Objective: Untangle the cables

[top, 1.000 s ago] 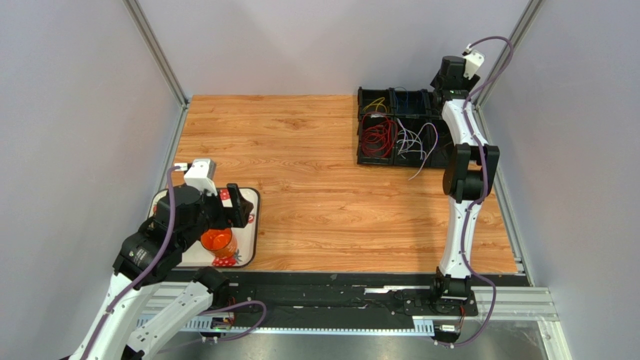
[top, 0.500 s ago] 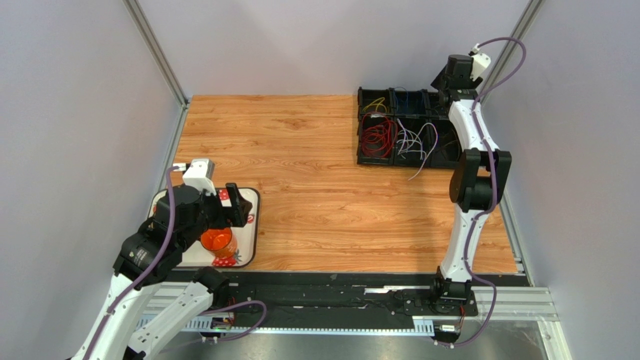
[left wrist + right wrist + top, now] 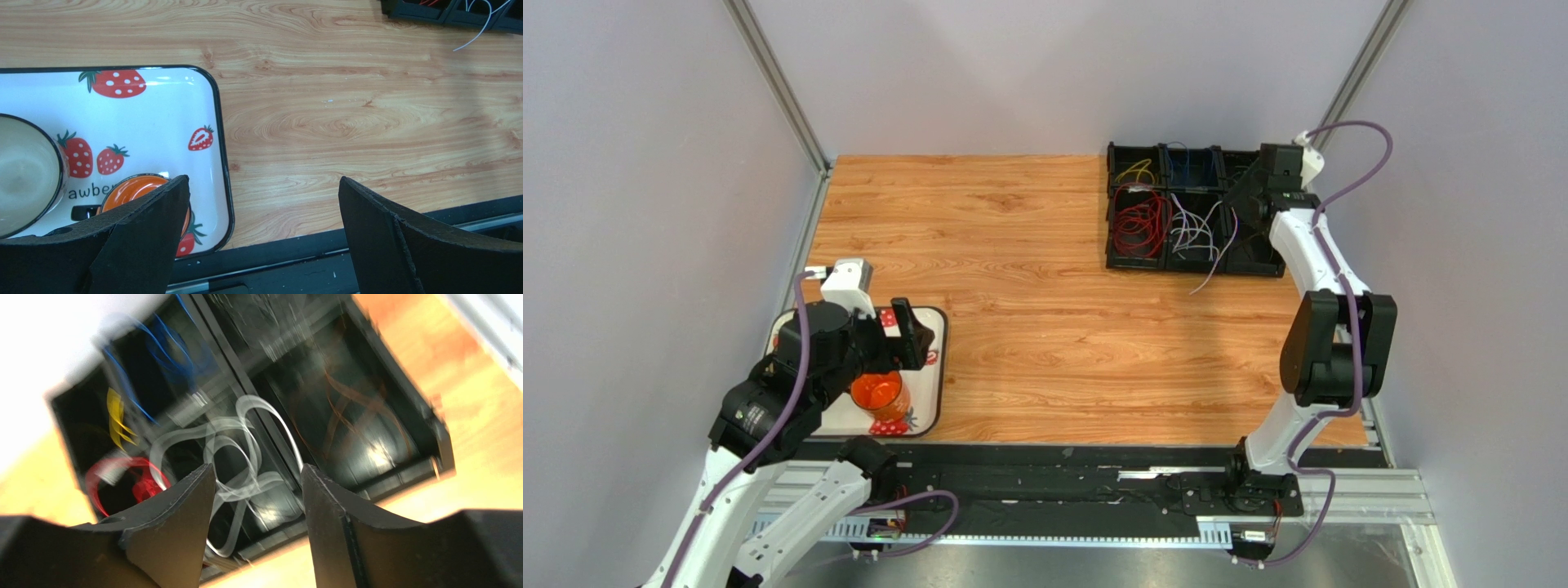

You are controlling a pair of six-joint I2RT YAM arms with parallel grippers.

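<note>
Cables (image 3: 1143, 223) lie coiled inside the black bin (image 3: 1136, 265), white loops (image 3: 251, 484) directly below the right arm's (image 3: 1314, 251) spread, empty jaws. The left arm (image 3: 817, 349), jaws wide, hangs well apart from the bin.

Plain pale grey walls (image 3: 646, 184) enclose a warm wood-grain tabletop (image 3: 1038, 319) on three sides, with slanted silver metal posts (image 3: 775, 80) at both back corners. The light is soft and even.
</note>
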